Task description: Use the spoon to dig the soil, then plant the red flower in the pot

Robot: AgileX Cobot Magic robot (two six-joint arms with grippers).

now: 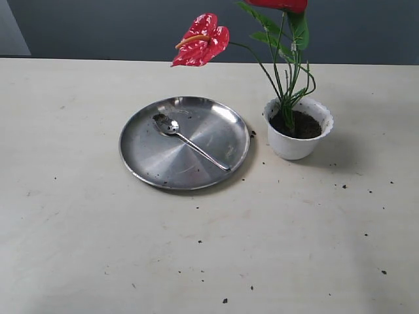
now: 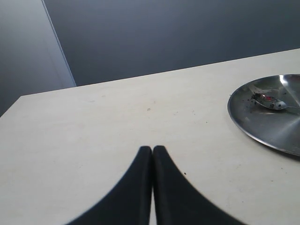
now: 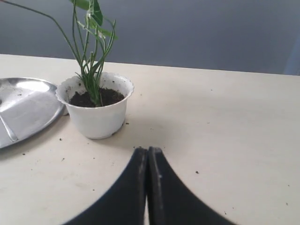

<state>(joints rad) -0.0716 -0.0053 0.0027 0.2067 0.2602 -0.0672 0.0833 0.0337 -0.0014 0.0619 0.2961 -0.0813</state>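
Observation:
The red flower [image 1: 201, 40] stands upright in the white pot [image 1: 298, 140], its green stems [image 3: 91, 61] rooted in dark soil [image 1: 302, 124]. A second bloom is cut off at the top edge. The spoon [image 1: 190, 141] lies on the steel plate [image 1: 152, 160], with soil crumbs in its bowl [image 2: 273, 102]. My left gripper [image 2: 152, 149] is shut and holds nothing, over bare table well left of the plate [image 2: 253, 126]. My right gripper [image 3: 147, 150] is shut and holds nothing, a short way from the pot [image 3: 96, 117]. Neither gripper shows in the exterior view.
Loose soil specks [image 1: 224, 300] are scattered over the pale table [image 1: 78, 248], mostly near the pot and the front. The table's far edge [image 1: 65, 59] meets a dark wall. A plate edge [image 3: 28, 126] lies beside the pot.

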